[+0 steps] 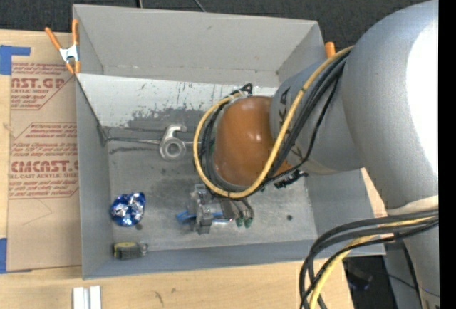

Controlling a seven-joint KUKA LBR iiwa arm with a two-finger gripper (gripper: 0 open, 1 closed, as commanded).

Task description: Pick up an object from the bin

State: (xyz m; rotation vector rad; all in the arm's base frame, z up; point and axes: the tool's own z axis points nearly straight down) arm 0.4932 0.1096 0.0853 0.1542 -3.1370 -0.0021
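Note:
My gripper (209,213) is low over the bin floor near the front wall, just below the orange cover on the wrist. It shows as a cluster of grey metal with small blue and green parts. A crumpled blue and silver foil wrapper (127,208) lies on the floor to its left, well apart from it. A small dark oblong piece (129,250) rests in the front left corner. Farther back, a silvery ring-shaped item (172,142) sits to the left of the arm.
The arm and its yellow and black cables cover the right half of the bin. The sloped back wall rises behind the silvery ring.

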